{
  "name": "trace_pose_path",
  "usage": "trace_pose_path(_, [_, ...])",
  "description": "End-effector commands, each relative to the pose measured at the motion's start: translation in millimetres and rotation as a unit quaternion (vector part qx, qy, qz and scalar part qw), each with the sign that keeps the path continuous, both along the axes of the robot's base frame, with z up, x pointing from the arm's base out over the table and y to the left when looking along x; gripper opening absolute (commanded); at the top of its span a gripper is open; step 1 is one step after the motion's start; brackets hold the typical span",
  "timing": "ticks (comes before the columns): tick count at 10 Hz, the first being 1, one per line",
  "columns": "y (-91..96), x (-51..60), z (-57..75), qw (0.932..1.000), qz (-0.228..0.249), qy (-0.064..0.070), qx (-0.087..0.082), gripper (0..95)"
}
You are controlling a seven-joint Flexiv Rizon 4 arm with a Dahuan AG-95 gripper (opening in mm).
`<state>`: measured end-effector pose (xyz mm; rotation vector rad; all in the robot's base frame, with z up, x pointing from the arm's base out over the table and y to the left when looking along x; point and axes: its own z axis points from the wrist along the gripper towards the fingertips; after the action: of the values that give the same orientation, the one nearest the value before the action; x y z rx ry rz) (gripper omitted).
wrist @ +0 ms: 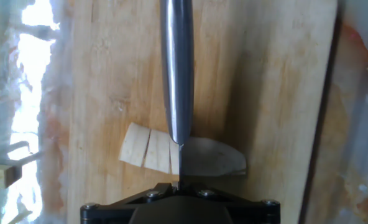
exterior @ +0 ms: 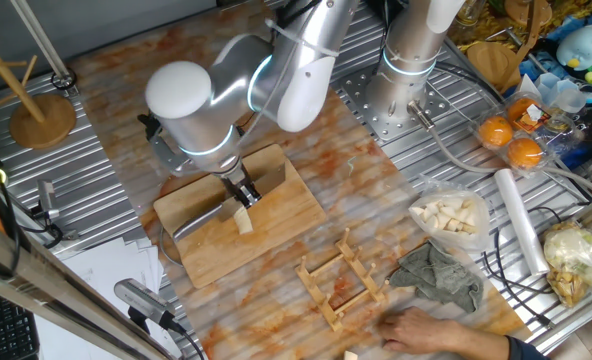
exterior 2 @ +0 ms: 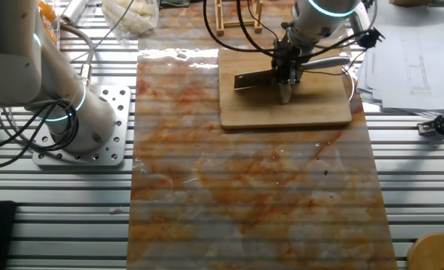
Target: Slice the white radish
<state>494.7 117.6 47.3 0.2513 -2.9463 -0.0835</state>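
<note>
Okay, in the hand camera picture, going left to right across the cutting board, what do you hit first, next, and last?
Bare cutting board → cut slices of the white radish → knife, edge down in the radish → uncut rounded end of the radish → bare board to its right edge.

No text, label, brand, number or sign can be read in any of these views.

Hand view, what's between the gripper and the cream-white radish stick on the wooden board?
Only the steel knife blade, held by the gripper, its edge down in the cream-white radish stick on the wooden cutting board. The hand view shows this.
</note>
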Motion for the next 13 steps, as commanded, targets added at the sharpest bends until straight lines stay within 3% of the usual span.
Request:
trace_pose_path(1, [-0.8, -0.8, 1.9, 0.9999, 0.007, 0.008, -0.004, 0.0])
trace_pose_path(2, [-1.2, -1.4, 0.6, 0.9999, 0.011, 0.009, -0.005, 0.0])
trace_pose_path(7, [-14.6, 0.6, 30.8, 0.9997, 0.021, 0.013, -0.005, 0.0])
trace_pose_path(13, [-14.4, 4.3, 14.1, 0.9998, 0.016, 0.013, -0.007, 0.0])
